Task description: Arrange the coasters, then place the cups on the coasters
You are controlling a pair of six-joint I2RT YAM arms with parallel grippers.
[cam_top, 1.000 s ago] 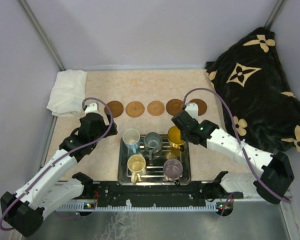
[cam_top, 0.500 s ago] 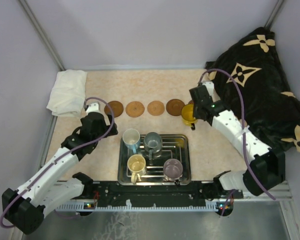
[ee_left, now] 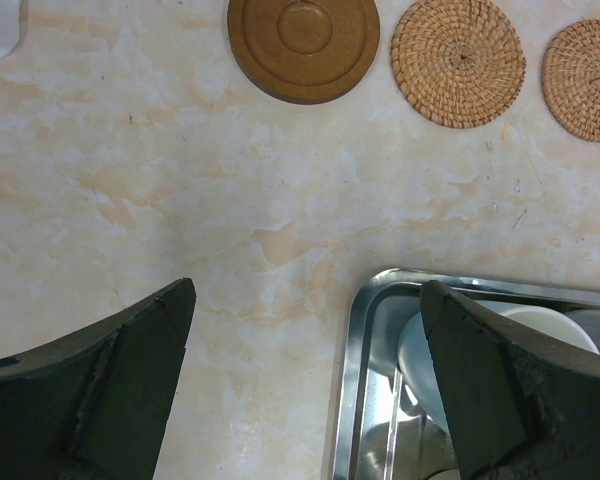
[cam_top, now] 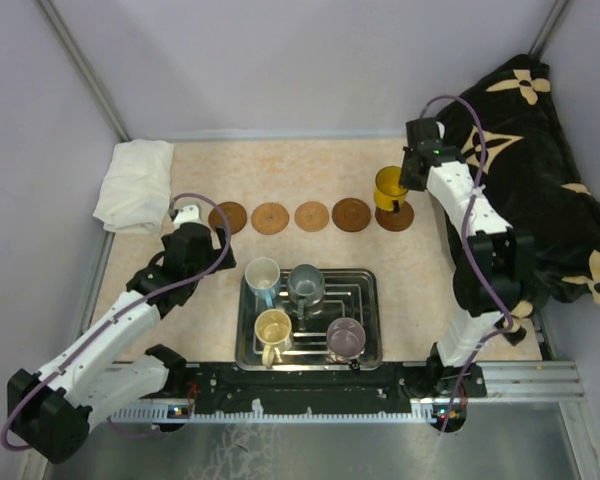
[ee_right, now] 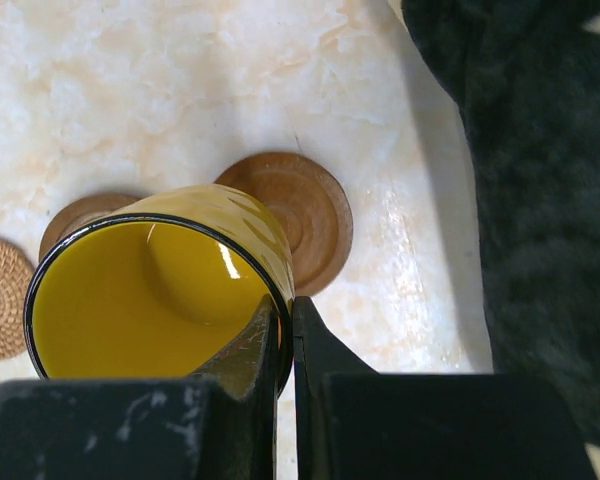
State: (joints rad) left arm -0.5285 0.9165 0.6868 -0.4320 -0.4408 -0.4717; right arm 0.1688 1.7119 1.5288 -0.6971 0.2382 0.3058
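Currently the tray (cam_top: 369, 296) holds four mugs (cam_top: 306, 284); right gripper (ee_right: 285, 318) clamps a yellow mug (ee_right: 150, 290) over a coaster (ee_right: 315, 215), left gripper (ee_left: 305, 290) spread above beige table (cam_top: 280, 170).

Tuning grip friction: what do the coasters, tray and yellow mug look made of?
Dark coaster: turned wood by the look, smooth, with concentric rings. Tan coaster beside it: woven rattan or straw, in spiral coils. Tray: polished steel, with a reflective rim. Yellow mug: glossy with a dark rim line, so enamelled metal or glazed ceramic; can't tell which.
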